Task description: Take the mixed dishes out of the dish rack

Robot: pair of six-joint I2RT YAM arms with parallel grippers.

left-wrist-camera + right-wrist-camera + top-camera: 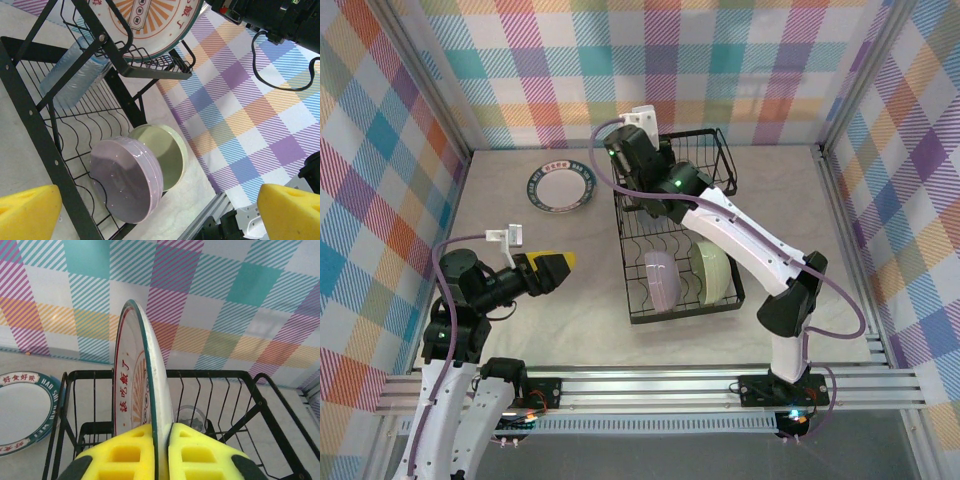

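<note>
The black wire dish rack (pixel 638 300) stands mid-table. My right gripper (pixel 161 450) is shut on the rim of the white plate with the orange sunburst (pixel 135 380), which stands upright on edge in the raised upper basket (pixel 220 374). A clear glass tumbler (pixel 190 417) lies in the rack behind the plate. The lavender bowl (pixel 125 177) and pale green bowl (pixel 167 152) stand on edge in the lower tray. My left gripper (pixel 555 268) hangs open to the left of the rack, with nothing between its yellow fingers (pixel 27 212). A white plate with a blue rim (pixel 560 187) lies flat on the table.
My right arm (pixel 720 215) reaches across the rack from the near right. Checked cloth walls close in the table on three sides. An aluminium rail (pixel 650 385) runs along the near edge. Bare tabletop lies left of the rack, around the blue-rimmed plate.
</note>
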